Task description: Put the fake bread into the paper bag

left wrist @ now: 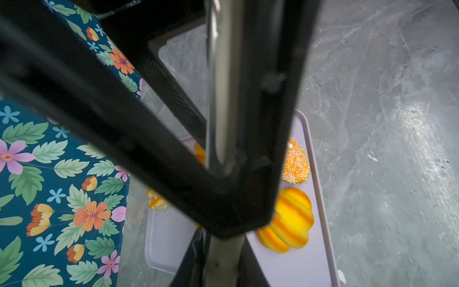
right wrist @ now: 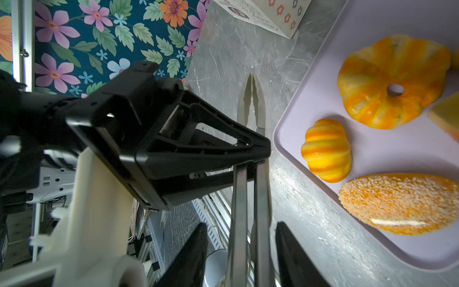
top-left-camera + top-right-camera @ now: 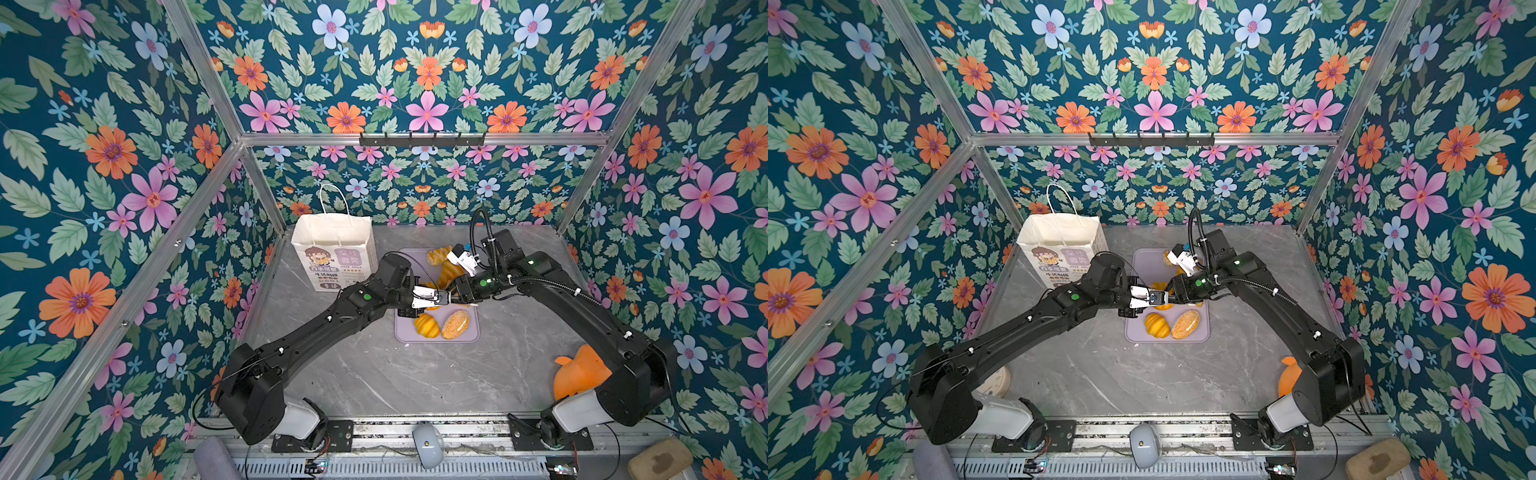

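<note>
Near right of grey marbled table point(image 3: 374, 374): big plain orange plush lump point(image 3: 577, 374), tucked against right arm's base, well apart from the rest.

Mid-table: flat lilac rectangular tray point(image 3: 405, 334), long sides running near to far, carrying all visible fake bread. In its near row, side by side and almost touching:
- On the left, small glossy ribbed croissant point(image 3: 427, 325), long axis roughly far-left to near-right.
- On the right, crumb-coated oval roll point(image 3: 455, 324), long axis tilted near-left to far-right, pale cream slit along one flank in right wrist view.

Just beyond that row, above tray's left half: both grippers meeting. Left gripper point(image 2: 255, 159) pinched tight on slim silver steel tongs point(image 2: 250, 104), partway along. Right gripper point(image 2: 242, 226) parted, one finger either side of tongs' handle end, a gap on each side. Tongs' long axis in line with right gripper, tips pressed together and aimed away from it, leftward, over bare table just off tray's near left corner. All bread outside both pairs of jaws, lying on tray to right of tongs.

Farther along tray:
- Wide pumpkin-shaped bun point(image 2: 392, 82) with centre hole.
- Just beside it, corner of small block loaf point(image 2: 447, 116).
- Then long striped braided pastry point(image 3: 451, 272), long axis near-left to far-right, partly hidden by right wrist.
- At far end, rough golden croissant point(image 3: 436, 255).

Far left: white upright paper carrier bag point(image 3: 332, 241), mouth open upward, white cord handle standing up, cartoon girl and lilac panel facing near. Near tray's far left corner, lower right corner overlapped by left wrist in both top views.
</note>
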Robot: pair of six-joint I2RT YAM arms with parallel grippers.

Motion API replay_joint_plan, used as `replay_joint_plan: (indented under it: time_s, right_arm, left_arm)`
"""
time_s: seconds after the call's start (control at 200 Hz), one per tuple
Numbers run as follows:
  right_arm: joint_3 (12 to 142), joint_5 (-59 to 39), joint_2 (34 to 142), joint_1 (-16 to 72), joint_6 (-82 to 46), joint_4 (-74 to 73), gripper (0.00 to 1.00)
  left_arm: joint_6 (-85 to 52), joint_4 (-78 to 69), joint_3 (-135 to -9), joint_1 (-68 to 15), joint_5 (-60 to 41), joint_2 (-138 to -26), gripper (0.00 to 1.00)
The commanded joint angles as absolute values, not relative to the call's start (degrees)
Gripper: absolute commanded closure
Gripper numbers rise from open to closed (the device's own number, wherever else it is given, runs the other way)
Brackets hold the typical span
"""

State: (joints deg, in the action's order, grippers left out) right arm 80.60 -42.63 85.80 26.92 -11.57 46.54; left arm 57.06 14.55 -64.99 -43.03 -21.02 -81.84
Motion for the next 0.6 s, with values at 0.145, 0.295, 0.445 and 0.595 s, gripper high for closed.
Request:
replay_joint_plan:
  time_s: [0.145,0.295,0.445,0.595]
  right_arm:
    - [81.71,-46.16,86.96,27.13,-8.29,52.97,0.51]
    - [81.60,-46.41,87.51,27.11,-7.52,53.76,0.49]
    - [81.45,-46.45,87.63,27.13,-7.12,53.78,0.47]
    - [81.18,-47.90,87.41,27.12,-7.03,53.36,0.46]
  left_arm:
    - [57.55,12.04,-64.96,-45.73,-15.77,-80.22,0.89]
    - [59.42,11.45,-64.01,-46.76,-13.53,-79.20,0.92]
    - [59.95,11.00,-62.78,-46.84,-13.61,-78.77,0.93]
    - [59.63,11.13,-62.88,-47.13,-13.41,-79.33,0.93]
